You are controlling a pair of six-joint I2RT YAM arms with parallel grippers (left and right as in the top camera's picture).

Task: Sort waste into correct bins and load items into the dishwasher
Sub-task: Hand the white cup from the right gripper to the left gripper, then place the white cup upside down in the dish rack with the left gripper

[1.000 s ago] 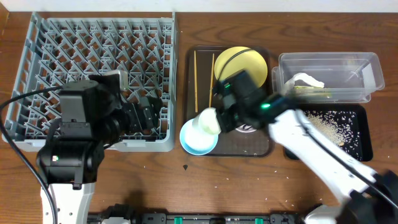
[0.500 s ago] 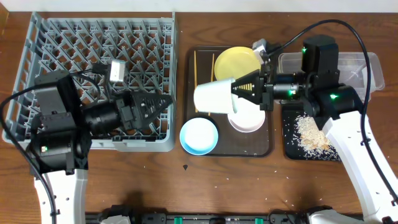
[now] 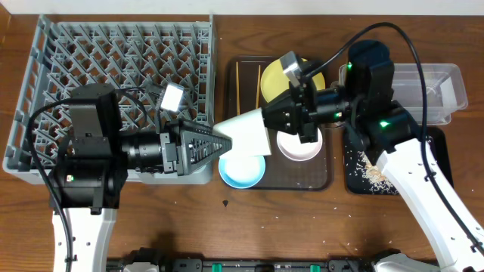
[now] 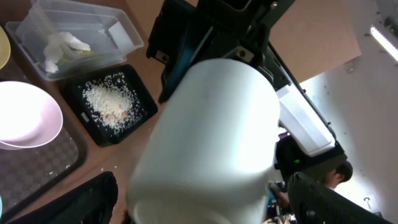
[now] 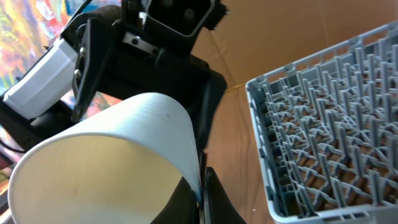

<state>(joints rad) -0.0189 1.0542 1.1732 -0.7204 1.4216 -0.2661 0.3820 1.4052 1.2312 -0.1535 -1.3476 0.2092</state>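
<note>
Cup [image 3: 246, 134]: plain cream-white, smooth tapered wall, faint ribbing near the rim in the right wrist view. We see no handle and no marking. It lies on its side in mid-air, with its mouth toward the right gripper [image 3: 272, 125] and its base toward the left gripper [image 3: 208, 143].

From overhead, the cup sits over the upper edge of the blue bowl [image 3: 242, 168], between the rack [image 3: 113, 53] corner and the brown tray [image 3: 321, 180].

Right gripper: clamped on the cup's rim. We see one finger [image 5: 208, 196] pressed against the wall at the mouth.

Left gripper: spread wide, fingers [image 4: 87, 202] on either side of the cup's base end. We see no contact.

The white bowl [image 3: 299, 145] sits on the brown tray just right of the cup, and the plate [image 3: 274, 79] lies behind it.
</note>
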